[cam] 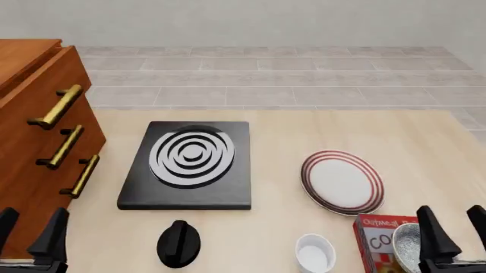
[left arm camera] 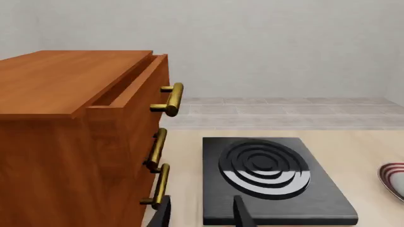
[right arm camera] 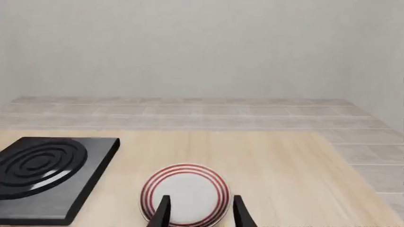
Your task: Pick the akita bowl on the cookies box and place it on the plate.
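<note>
akita bowl (cam: 407, 245) | sat on cookies box (cam: 377, 239), near right, just near plate (cam: 342, 182) | judged light, rigid, slick: pinch its rim | right gripper (cam: 449, 227) fingers apart, empty, beside bowl | left gripper (cam: 31, 230) apart, idle

A cabinet (cam: 38, 131) stands at the table's (cam: 288, 131) left edge, a stove (cam: 190, 165) just right of it. The plate (cam: 342, 182) lies right of the stove. Nearer, from left: a knob (cam: 178, 243), a ramekin (cam: 314, 252), the cookies box (cam: 377, 239) bearing the bowl (cam: 404, 244).
</note>
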Available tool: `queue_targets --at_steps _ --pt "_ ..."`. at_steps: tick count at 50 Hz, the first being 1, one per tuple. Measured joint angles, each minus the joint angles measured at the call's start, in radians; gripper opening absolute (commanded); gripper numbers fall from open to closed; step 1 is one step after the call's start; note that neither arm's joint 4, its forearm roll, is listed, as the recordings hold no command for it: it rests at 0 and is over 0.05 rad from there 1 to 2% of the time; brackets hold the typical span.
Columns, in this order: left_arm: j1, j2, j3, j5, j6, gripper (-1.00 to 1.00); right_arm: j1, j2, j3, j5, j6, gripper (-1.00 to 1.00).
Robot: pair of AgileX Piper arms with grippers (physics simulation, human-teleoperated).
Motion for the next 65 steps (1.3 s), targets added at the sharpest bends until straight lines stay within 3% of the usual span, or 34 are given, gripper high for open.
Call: queue_targets --at_steps 23,46,54,65 --pt "0.0 0.0 0.0 0.0 0.0 1.0 0.015 0.055 -0.014 -0.022 -0.019 1.0" --pt "0.0 0.0 0.0 0.0 0.0 1.0 0.005 0.159 -0.339 0.272 -0.038 1.0" --pt "0.0 0.0 0.0 0.0 0.0 1.0 -0.066 0.247 -0.433 0.382 -0.105 1.0" --pt "0.0 0.0 0.0 0.0 0.0 1.0 -0.163 0.31 -0.569 0.543 -0.106 1.0"
